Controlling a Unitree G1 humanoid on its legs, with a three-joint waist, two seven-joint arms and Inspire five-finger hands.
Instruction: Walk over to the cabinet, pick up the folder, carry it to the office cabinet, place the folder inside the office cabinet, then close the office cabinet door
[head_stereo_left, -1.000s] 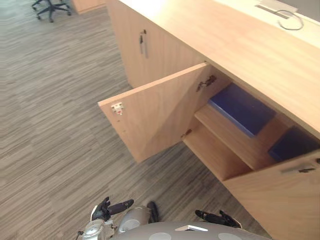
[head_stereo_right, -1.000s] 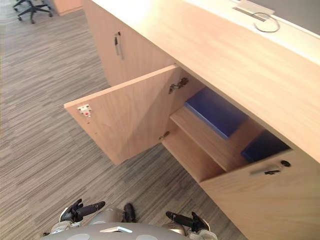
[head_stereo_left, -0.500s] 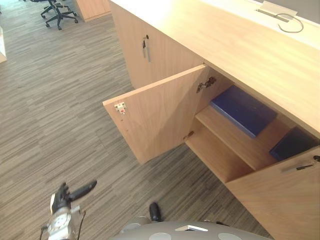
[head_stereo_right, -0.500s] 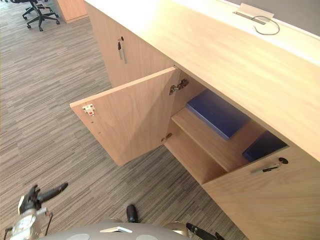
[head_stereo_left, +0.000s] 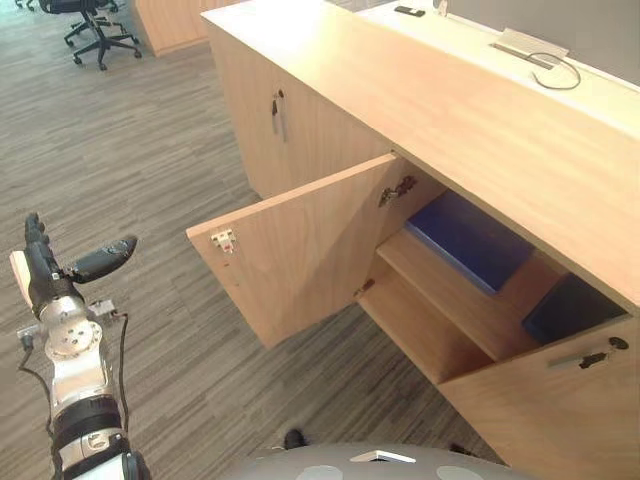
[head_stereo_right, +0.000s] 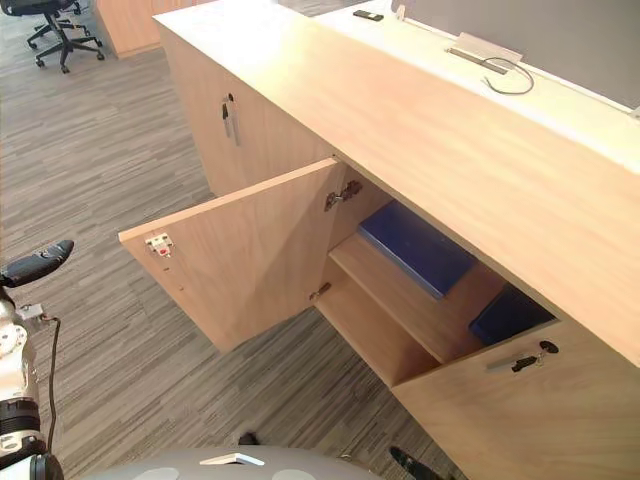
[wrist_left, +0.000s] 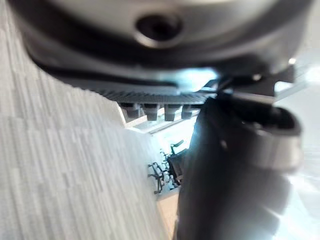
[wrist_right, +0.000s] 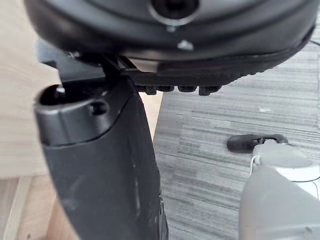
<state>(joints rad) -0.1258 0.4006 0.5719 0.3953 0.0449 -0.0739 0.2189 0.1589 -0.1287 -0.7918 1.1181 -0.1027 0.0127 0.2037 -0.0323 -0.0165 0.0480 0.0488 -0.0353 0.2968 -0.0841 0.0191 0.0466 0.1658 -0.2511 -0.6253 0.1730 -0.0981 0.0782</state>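
Left eye: L hand (head_stereo_left: 45, 268) up over the carpet (head_stereo_left: 150, 150), fingers (head_stereo_left: 36, 240) straight and together, thumb (head_stereo_left: 105, 258) stuck out sideways, nothing held. Thumb points toward the open cabinet door (head_stereo_left: 300, 250). The blue folder (head_stereo_left: 468, 240) lies flat on a shelf (head_stereo_left: 450, 300) inside the cabinet (head_stereo_left: 480, 110), well beyond the thumb tip and far from any finger. 2nd blue item (head_stereo_left: 565, 308) is further right, partly behind the other door (head_stereo_left: 560, 400). Right eye: same layout; R hand (head_stereo_right: 410, 462) tips at the bottom edge. L wrist: office chair (wrist_left: 167, 170) far past the fingers. R wrist: fingers loose, thumb apart from them, nothing btwn, carpet beyond.
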